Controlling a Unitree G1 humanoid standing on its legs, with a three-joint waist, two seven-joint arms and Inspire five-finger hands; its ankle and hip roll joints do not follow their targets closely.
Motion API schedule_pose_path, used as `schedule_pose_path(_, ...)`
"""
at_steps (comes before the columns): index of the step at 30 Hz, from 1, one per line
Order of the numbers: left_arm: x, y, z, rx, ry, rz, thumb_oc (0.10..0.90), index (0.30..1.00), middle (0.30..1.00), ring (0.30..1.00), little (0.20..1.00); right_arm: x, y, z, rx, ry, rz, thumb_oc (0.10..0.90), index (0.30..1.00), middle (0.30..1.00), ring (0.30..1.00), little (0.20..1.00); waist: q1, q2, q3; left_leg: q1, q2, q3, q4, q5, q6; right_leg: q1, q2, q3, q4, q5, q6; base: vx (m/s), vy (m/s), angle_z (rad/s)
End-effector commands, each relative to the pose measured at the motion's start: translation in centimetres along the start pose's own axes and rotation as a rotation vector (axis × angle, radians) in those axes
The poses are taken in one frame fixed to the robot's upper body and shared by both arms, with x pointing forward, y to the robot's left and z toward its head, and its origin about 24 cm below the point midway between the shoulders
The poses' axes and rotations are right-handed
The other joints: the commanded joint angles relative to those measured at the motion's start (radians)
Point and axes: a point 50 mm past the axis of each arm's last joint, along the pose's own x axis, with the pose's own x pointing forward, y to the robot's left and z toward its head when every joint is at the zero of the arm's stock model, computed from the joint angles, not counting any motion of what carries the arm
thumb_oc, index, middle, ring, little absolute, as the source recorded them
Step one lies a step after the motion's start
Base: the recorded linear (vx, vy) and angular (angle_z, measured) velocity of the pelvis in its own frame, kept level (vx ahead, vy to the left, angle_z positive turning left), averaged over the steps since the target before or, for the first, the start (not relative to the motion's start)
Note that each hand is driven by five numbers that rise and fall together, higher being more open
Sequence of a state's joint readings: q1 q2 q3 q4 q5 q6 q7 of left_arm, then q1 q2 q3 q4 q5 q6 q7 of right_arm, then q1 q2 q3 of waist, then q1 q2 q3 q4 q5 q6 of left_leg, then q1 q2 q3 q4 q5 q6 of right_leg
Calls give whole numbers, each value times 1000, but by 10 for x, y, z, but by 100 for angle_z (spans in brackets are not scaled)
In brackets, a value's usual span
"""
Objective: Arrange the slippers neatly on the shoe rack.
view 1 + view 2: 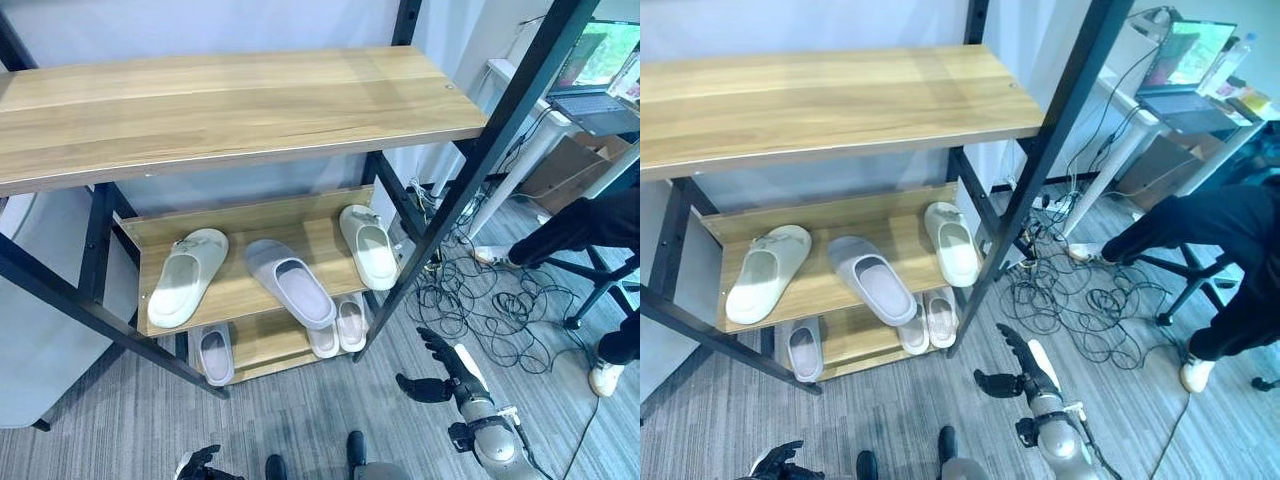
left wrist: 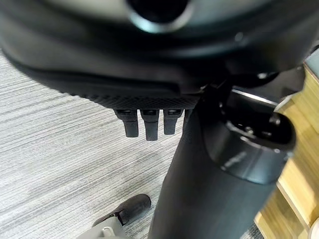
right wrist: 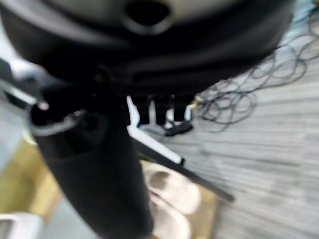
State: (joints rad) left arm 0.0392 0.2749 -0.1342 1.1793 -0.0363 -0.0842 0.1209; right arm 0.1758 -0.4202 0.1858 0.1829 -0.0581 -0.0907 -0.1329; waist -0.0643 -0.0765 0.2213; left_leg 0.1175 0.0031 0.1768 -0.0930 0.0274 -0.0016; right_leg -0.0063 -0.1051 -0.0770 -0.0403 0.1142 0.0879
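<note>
Your shoe rack (image 1: 250, 100), wood boards on a black frame, fills the head view from 9 to 1 o'clock.

Middle shelf (image 1: 240, 290): a cream slipper (image 1: 187, 276) at its 9 o'clock end, a grey slipper (image 1: 290, 283) at centre lying askew and overhanging the front edge, a second cream slipper (image 1: 368, 246) at its 3 o'clock end.

Bottom shelf (image 1: 262, 345): one grey slipper (image 1: 215, 353) at its 9 o'clock end, a pale pair (image 1: 338, 328) at its 3 o'clock end.

Your right hand (image 1: 440, 372), at 5 o'clock over the floor (image 1: 300, 415), fingers spread, holds nothing. Your left hand (image 1: 197, 463), at 7 o'clock, fingers spread, empty.
</note>
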Motion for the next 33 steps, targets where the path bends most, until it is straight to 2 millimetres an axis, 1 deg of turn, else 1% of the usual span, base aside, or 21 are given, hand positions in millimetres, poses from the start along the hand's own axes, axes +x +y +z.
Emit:
schedule_pose_path(1, -1, -8, -1, 1, -13, -15, 800, 900, 900, 900, 900, 9, -26, 62, 20, -326, -79, 800, 900, 900, 900, 900, 21, -2, -42, -19, -11, -35, 6, -65, 1, -62, -43, 32, 65, -27, 93, 16, -2, -3)
schedule_pose_path(7, -3, -12, -6, -4, 2, -25, 800, 900, 900, 900, 900, 2, -30, 80, 55, -419, -92, 800, 900, 900, 900, 900, 24, -7, -44, -17, -10, -37, 6, -68, 1, -55, -41, 32, 54, -25, 95, 0, 0, 0)
schedule_pose_path(11, -4, -14, -10, -7, 14, -27, 800, 900, 900, 900, 900, -2, -30, 91, 91, -474, -85, 800, 900, 900, 900, 900, 26, -9, -46, -18, -8, -38, 6, -68, 1, -53, -42, 29, 54, -24, 96, 0, 0, 0)
schedule_pose_path(13, -4, -16, -12, -7, 22, -31, 800, 900, 900, 900, 900, -3, -28, 99, 112, -511, -68, 800, 900, 900, 900, 900, 28, -10, -48, -17, -7, -37, 6, -68, -1, -52, -41, 27, 50, -24, 95, 0, 0, 0)
schedule_pose_path(19, -5, -17, -14, -7, 26, -37, 800, 900, 900, 900, 900, -3, -22, 107, 120, -546, -26, 800, 900, 900, 900, 900, 35, -10, -51, -17, -7, -40, 6, -68, -2, -44, -42, 22, 45, -25, 93, 0, 0, 0)
schedule_pose_path(23, -5, -18, -13, -2, 22, -38, 800, 900, 900, 900, 900, -3, -21, 109, 115, -553, -12, 800, 900, 900, 900, 900, 39, -12, -53, -20, -7, -47, 6, -66, -3, -41, -43, 16, 44, -26, 92, -2, 0, 1)
schedule_pose_path(26, -5, -18, -13, 8, 21, -43, 800, 900, 900, 900, 900, -3, -19, 114, 143, -576, 0, 800, 900, 900, 900, 900, 43, -12, -52, -25, -6, -51, 6, -63, -5, -40, -45, 9, 46, -26, 92, -8, 2, 6)
schedule_pose_path(33, -5, -18, -14, 8, 27, -39, 800, 900, 900, 900, 900, -1, -11, 137, 180, -672, 56, 800, 900, 900, 900, 900, 57, -11, -54, -31, -6, -60, 6, -59, -8, -38, -47, -3, 43, -28, 89, -5, 3, 4)
